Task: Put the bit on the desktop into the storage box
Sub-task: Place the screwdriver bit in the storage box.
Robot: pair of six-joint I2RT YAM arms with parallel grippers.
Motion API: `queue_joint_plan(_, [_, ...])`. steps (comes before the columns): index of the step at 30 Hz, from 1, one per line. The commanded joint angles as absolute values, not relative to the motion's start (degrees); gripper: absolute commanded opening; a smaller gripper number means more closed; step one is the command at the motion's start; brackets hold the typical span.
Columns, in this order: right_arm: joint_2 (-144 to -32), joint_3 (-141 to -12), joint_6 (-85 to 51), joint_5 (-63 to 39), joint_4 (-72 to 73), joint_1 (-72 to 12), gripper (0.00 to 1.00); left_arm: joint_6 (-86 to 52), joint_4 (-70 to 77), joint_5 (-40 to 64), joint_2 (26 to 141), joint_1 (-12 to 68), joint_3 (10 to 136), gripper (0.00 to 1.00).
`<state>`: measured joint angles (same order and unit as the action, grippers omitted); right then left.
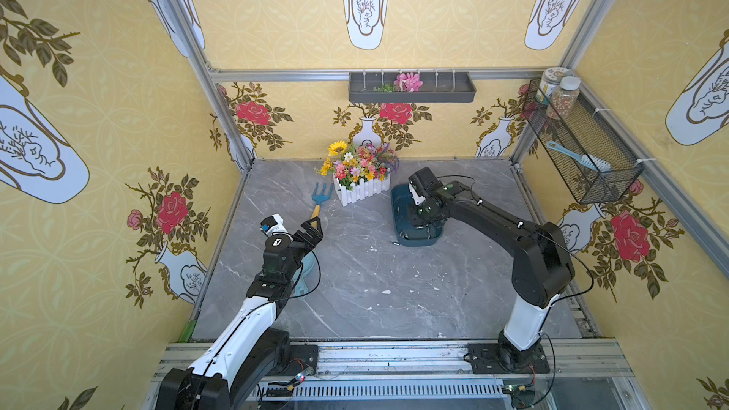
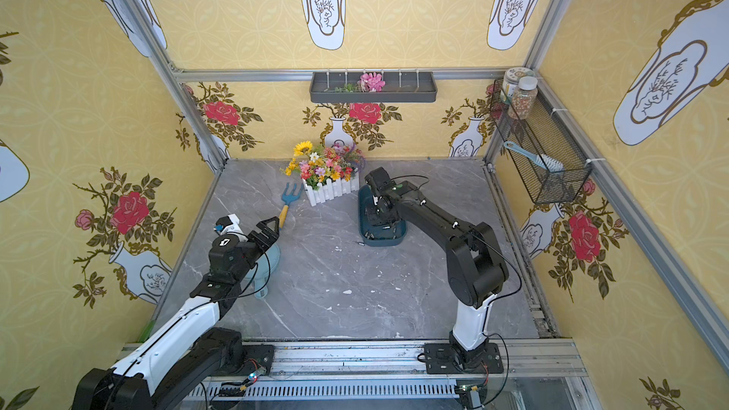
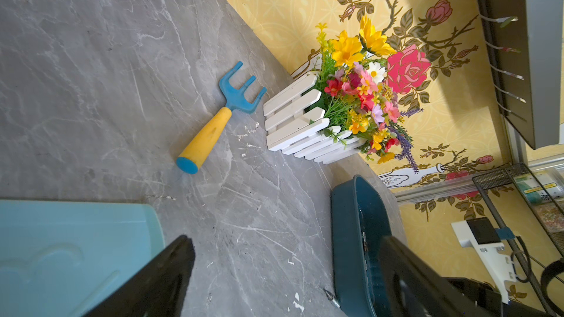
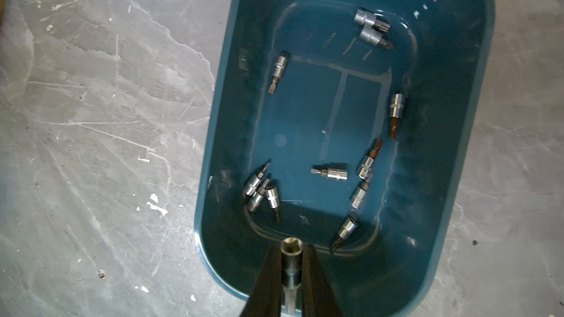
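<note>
My right gripper (image 4: pixel 292 248) is shut on a silver bit (image 4: pixel 292 259), held end-on just above the near end of the dark teal storage box (image 4: pixel 213 178). Several silver bits lie loose on the box's floor. In both top views the box (image 1: pixel 418 240) (image 2: pixel 384 241) stands right of centre on the grey marble desktop (image 1: pixel 374 293), partly hidden by my right wrist. One small bit (image 1: pixel 395 243) (image 2: pixel 360 243) (image 3: pixel 331 295) lies on the desktop against the box's near left corner. My left gripper (image 1: pixel 313 230) (image 3: pixel 285 240) hovers open and empty at the left.
A blue and yellow hand rake (image 1: pixel 321 197) and a white fence planter of flowers (image 1: pixel 361 187) are at the back. A pale blue scoop (image 1: pixel 307 270) lies under my left arm. A grey wall tray (image 1: pixel 412 88) and a wire basket (image 1: pixel 584 151) hang on the walls.
</note>
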<state>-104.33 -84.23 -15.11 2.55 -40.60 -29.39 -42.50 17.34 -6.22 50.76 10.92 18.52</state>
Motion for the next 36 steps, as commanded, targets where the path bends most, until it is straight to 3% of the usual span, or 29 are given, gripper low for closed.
queue_joint_plan(1, [-104.7, -83.9, -14.5, 3.2, -39.8, -28.7, 0.11, -42.1, 18.1, -6.0, 50.8, 10.9, 18.3, 1.0])
queue_joint_plan(29, [-106.3, -85.1, -14.2, 3.3, -39.7, -28.0, 0.13, -41.8, 18.0, -6.1, 50.7, 10.9, 18.5, 1.0])
queue_joint_plan(36, [-106.5, -85.1, -14.1, 3.2, -39.8, -28.0, 0.25, -41.8, 17.9, -6.1, 50.6, 10.8, 18.5, 1.0])
